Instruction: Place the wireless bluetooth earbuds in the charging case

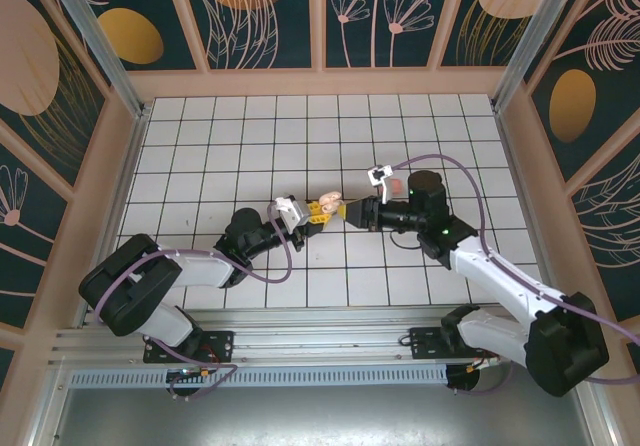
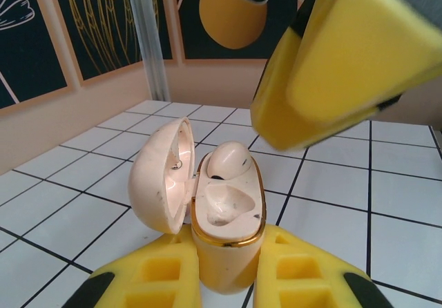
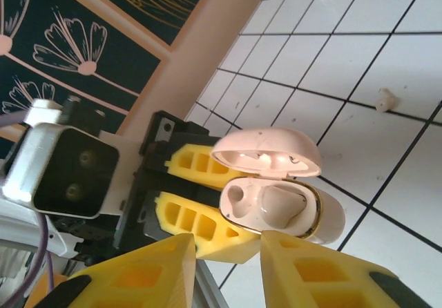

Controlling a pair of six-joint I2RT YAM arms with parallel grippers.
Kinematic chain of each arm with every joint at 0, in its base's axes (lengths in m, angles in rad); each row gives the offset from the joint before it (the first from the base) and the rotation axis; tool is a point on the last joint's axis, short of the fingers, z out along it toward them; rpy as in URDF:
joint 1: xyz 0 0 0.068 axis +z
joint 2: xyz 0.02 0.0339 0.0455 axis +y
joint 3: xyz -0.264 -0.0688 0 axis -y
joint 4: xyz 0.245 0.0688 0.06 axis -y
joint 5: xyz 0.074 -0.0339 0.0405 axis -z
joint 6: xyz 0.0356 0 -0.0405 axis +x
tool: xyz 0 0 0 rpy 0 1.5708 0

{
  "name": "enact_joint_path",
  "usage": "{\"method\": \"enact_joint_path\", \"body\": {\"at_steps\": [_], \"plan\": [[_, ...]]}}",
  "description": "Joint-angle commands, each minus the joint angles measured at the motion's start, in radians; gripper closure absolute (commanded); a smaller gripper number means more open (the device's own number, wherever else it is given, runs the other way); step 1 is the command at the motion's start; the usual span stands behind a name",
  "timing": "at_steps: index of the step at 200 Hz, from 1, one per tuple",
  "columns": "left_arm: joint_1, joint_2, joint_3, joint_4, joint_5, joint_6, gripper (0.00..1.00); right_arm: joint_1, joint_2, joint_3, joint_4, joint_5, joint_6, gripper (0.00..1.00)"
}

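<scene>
The beige charging case [image 2: 231, 253] stands upright between my left gripper's [image 2: 228, 260] yellow fingers, which are shut on its body. Its lid [image 2: 159, 177] hangs open to the left. One pale beige earbud [image 2: 229, 159] sits in the far socket, and the near socket [image 2: 224, 208] is bare. In the right wrist view the same case [image 3: 331, 218] faces me with its lid [image 3: 266, 149] raised. My right gripper [image 3: 226, 239] hovers just in front of it, open, with nothing between its fingers. From above, both grippers [image 1: 322, 211] [image 1: 350, 212] meet at the case [image 1: 332, 204] mid-table.
A second small beige earbud [image 3: 384, 101] lies loose on the white tiled floor [image 3: 387, 39] beyond the case. A small coral-pink object [image 1: 396, 183] lies next to my right wrist. Wooden walls [image 1: 320, 84] ring the tiled area.
</scene>
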State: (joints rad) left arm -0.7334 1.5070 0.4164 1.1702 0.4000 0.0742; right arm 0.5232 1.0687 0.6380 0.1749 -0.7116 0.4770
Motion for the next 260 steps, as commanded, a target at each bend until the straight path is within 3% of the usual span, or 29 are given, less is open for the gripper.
{"method": "enact_joint_path", "body": {"at_steps": [1,44,77,149,187,260], "plan": [[-0.004,-0.027,0.0,0.021,-0.03,-0.011,0.93,-0.031,-0.045,0.041,-0.027,0.024,-0.028,0.67],[0.067,-0.069,-0.028,-0.023,-0.066,-0.109,0.93,-0.053,0.0,0.114,-0.125,0.107,-0.059,0.65],[0.16,-0.13,-0.024,-0.164,-0.17,-0.216,0.93,-0.033,0.121,0.219,-0.225,0.208,-0.112,0.64],[0.409,-0.176,-0.071,-0.285,-0.214,-0.487,0.92,0.091,0.552,0.572,-0.399,0.411,-0.204,0.6],[0.516,-0.168,-0.114,-0.265,-0.193,-0.594,0.91,0.152,0.799,0.788,-0.505,0.497,-0.242,0.57],[0.567,-0.162,-0.131,-0.27,-0.202,-0.62,0.91,0.213,1.134,1.108,-0.625,0.56,-0.296,0.54]]}}
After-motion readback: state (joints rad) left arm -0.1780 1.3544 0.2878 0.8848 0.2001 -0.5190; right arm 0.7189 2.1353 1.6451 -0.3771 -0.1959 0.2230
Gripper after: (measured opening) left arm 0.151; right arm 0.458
